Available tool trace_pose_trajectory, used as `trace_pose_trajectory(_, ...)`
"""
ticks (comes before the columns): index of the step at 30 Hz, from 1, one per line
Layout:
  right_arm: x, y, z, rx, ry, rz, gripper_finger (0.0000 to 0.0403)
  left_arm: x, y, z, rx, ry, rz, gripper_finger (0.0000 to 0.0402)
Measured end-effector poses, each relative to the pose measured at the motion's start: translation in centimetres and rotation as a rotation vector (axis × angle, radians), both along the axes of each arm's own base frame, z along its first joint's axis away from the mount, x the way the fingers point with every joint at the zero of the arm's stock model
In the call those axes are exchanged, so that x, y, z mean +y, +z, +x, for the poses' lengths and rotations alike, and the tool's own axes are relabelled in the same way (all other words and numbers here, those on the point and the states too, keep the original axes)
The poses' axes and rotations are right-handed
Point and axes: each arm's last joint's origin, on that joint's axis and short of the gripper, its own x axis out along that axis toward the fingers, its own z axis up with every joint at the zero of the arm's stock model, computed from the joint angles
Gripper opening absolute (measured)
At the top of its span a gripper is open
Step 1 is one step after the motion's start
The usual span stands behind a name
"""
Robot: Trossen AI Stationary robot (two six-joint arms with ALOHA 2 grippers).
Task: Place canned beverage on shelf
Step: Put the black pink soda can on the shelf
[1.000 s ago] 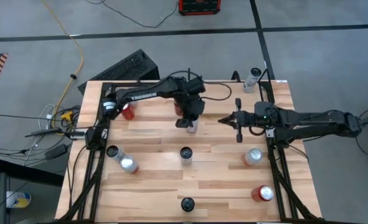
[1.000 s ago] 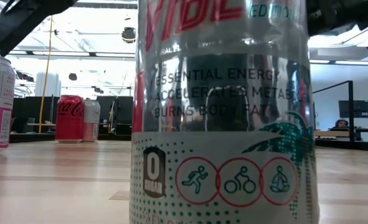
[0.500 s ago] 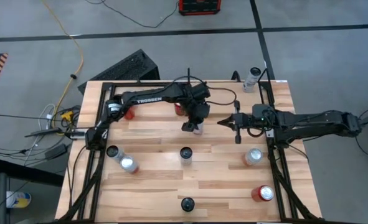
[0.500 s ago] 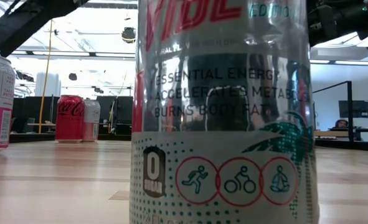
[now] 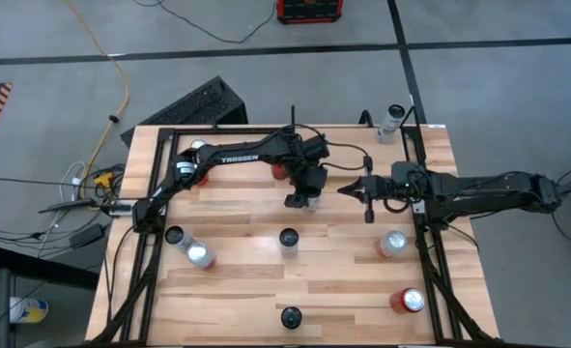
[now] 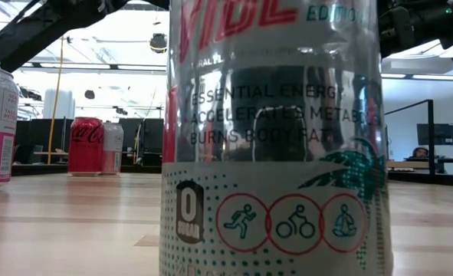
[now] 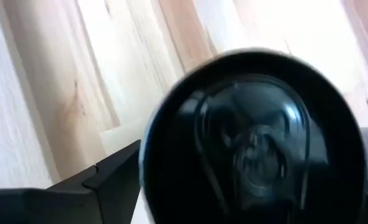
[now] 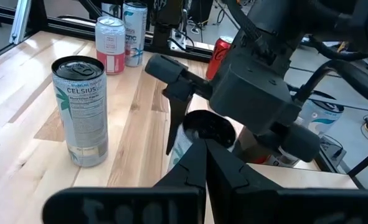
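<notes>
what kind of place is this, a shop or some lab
Most likely a robotics lab or workshop, not a shop: bare concrete floor with loose cables, a black-railed wooden bench set with scattered cans, and desks with monitors in the room behind.

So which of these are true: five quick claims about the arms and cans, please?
1. The left tool is at a dark-topped can near the middle of the shelf. True.
2. The right tool holds a can. False: it is shut and empty, just beside the left tool.
3. A red can stands alone near the right rail. True.
4. The can closest to the low camera is a cola. False: it is a silver can printed "essential energy"; the cola can stands far behind.
5. The cans lie on their sides. False: those visible stand upright.
</notes>
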Motion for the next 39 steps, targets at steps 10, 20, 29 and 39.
trace_pose_trajectory(10,0.0,0.0,0.0,0.005,0.001,0.0,0.0027,0.2,0.6,-0.8,0.048,0.027,0.011,0.0299)
trace_pose_trajectory(20,0.0,0.0,0.0,0.003,0.001,-0.001,0.0027,-0.1,5.1,-2.6,-0.018,0.07,0.059,0.03)
trace_pose_trajectory(29,0.0,0.1,0.0,-0.007,0.0,0.004,0.0027,-0.2,12.3,-7.6,-0.062,0.16,0.198,0.03)
trace_pose_trajectory(39,0.0,0.6,0.2,-0.079,-0.03,0.124,0.0027,-2.4,20.0,-17.8,-0.129,0.311,0.105,0.03)
